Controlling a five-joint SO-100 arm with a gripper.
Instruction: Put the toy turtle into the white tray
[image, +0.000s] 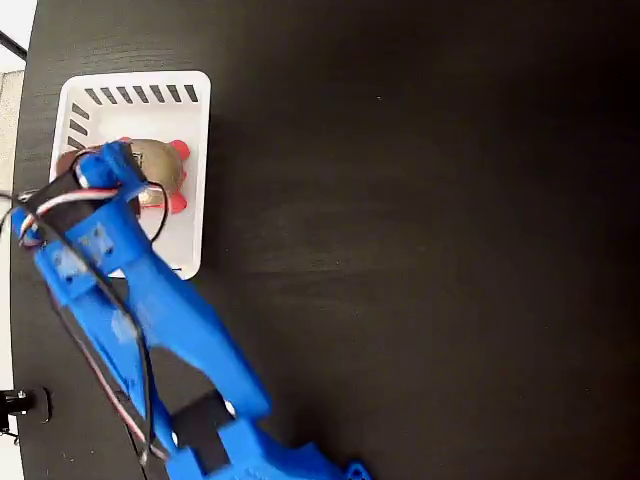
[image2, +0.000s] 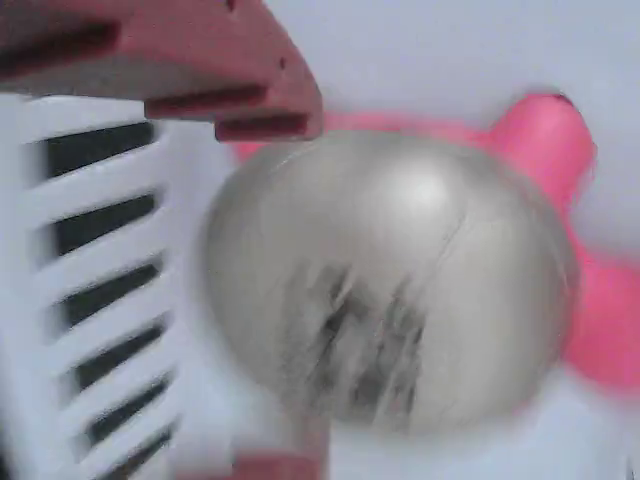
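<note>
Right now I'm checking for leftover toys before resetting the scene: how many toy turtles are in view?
1. The toy turtle lies inside the white tray at the fixed view's upper left, partly covered by the blue arm. More could be hidden under the arm.

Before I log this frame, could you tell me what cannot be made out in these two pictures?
- Fixed view: the blue arm covers the left part of the toy turtle and of the white tray.
- Gripper: hidden under the arm there; open or shut cannot be told.
- Wrist view: motion blur smears the black print on the turtle's shell.
- Wrist view: the frame edges cut off the red finger, so grip or contact is unclear.
</note>
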